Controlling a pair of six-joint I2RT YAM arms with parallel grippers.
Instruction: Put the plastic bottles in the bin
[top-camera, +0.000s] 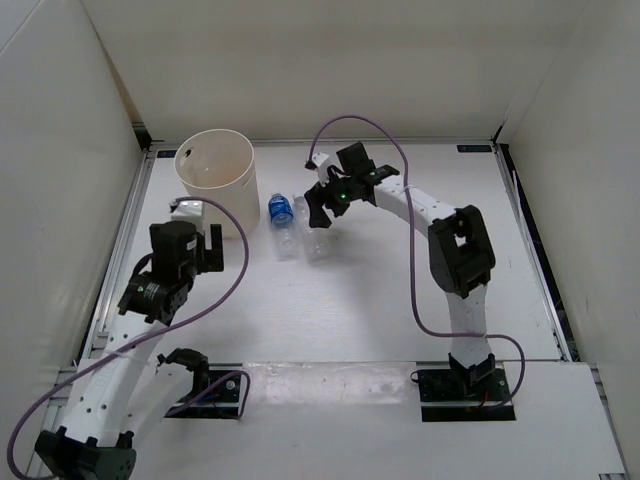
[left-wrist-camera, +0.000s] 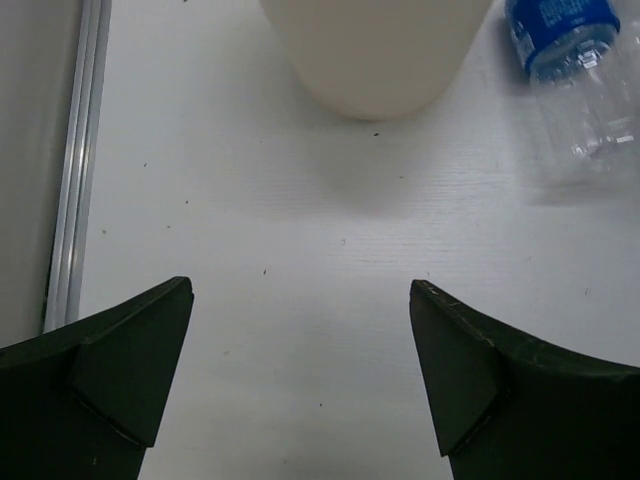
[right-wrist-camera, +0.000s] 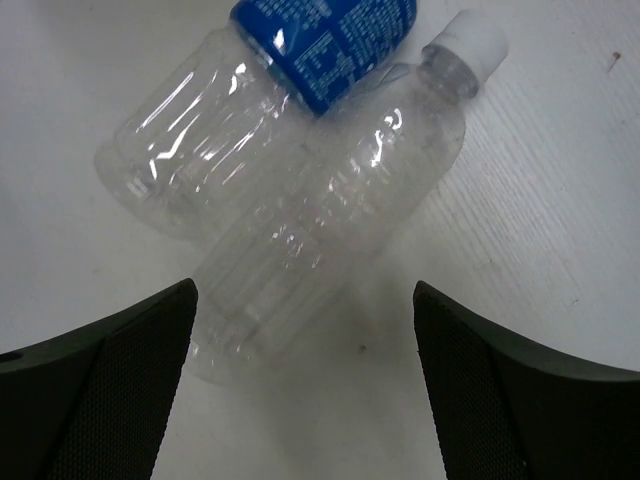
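Since the right claw (right-wrist-camera: 305, 295) hung spread wide over a clear unlabelled plastic bottle with a white cap (right-wrist-camera: 330, 220), lying against a blue-labelled clear bottle (right-wrist-camera: 200, 130), it probably needed to pinch that body alone. The left claw (left-wrist-camera: 300, 290) gaped empty near the tall cream-white round bin (top-camera: 225, 195). The white tabletop (top-camera: 380, 300) sat within plain white walls (top-camera: 330, 60).

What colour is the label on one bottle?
The label is blue with white print; right wrist view shows it best.
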